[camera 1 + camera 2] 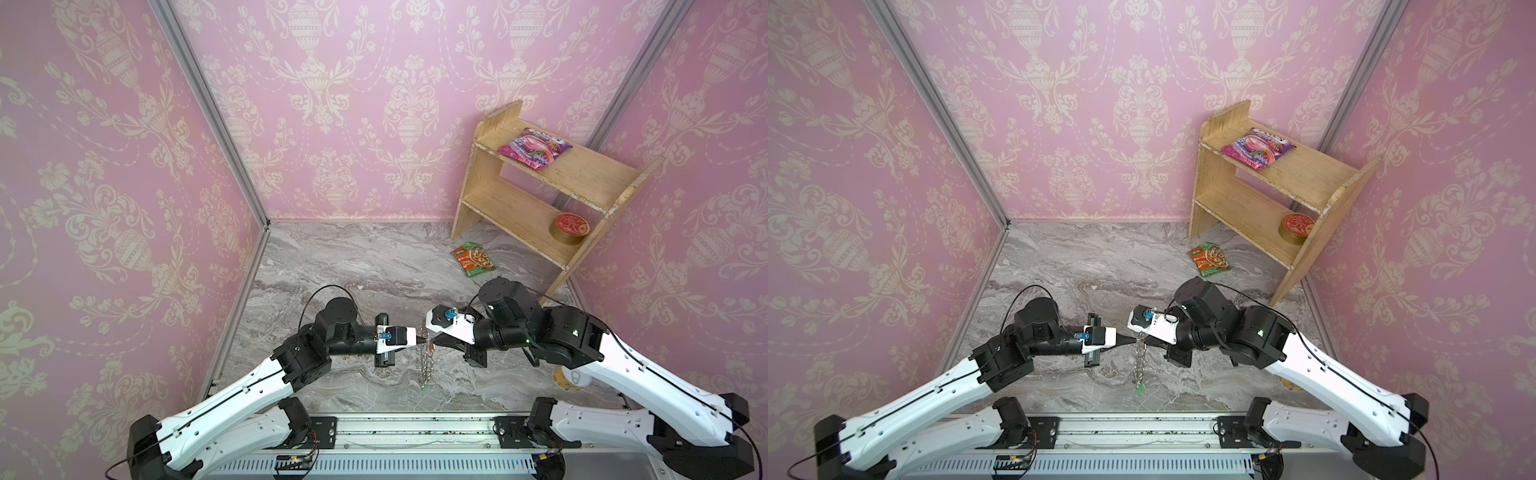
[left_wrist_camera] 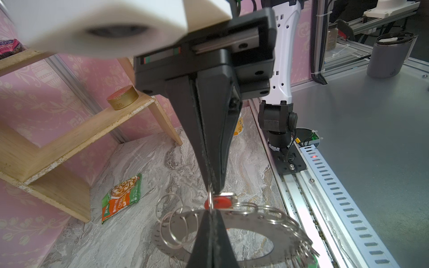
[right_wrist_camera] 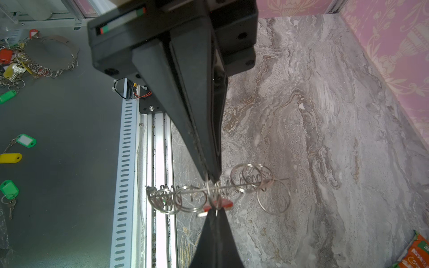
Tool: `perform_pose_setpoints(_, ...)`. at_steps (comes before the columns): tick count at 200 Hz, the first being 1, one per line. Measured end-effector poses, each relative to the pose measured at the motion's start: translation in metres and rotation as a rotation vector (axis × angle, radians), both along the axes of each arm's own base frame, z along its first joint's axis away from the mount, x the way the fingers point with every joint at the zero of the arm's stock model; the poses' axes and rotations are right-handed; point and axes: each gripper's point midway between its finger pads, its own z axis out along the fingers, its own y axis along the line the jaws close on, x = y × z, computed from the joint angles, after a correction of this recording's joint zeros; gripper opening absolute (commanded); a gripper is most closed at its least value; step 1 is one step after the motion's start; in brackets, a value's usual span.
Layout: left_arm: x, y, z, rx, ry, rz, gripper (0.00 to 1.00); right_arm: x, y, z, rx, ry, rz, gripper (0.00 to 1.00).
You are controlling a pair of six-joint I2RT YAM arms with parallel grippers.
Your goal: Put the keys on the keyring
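- Nearest the lens, the left gripper is pressed fully together on the rim of the keyring. We see the ring held off the marble tabletop, standing on edge between the two arms in both top views.
- Meeting it tip to tip, the right gripper is likewise closed tight. We judge that it pinches the red-tagged key, or that key's own small ring, right at the rim.
- Progress, as we read it: the green-tagged key hangs at the low end of the keyring and looks to be on it.
- What remains: the red-tagged key sits at the rim, but we cannot confirm it is threaded. That step seems to be the one in hand, with the release left to do.
- Hard to make out: the contact point is masked by both sets of black fingers. In the right wrist view the keyring shows only edge-on, a thin line through its wire loops.
- In the top views the keys' metal is too small for us to tell from the loops.
- Farther out, a food packet lies by a wooden shelf, well apart from the work. A cup is half hidden beneath the right arm.
- Spare tagged keys lie on a grey bench beyond the rail.
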Motion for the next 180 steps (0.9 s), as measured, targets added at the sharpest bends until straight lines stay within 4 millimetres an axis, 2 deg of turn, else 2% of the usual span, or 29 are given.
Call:
perform_pose_setpoints(81,0.0022,-0.0040,-0.0004,0.012,0.012,-0.004,0.00,0.0017,-0.0039,0.0009,0.002,0.003,-0.013,0.00)
perform_pose_setpoints(141,0.0032,-0.0082,0.0025,0.026,0.028,-0.017,0.00,0.0004,-0.0090,0.0090,0.026,-0.014,-0.020,0.00)
perform_pose_setpoints(180,0.0016,-0.0097,-0.0024,0.044,0.053,-0.031,0.00,-0.0006,-0.0091,0.0097,0.033,-0.007,-0.015,0.00)
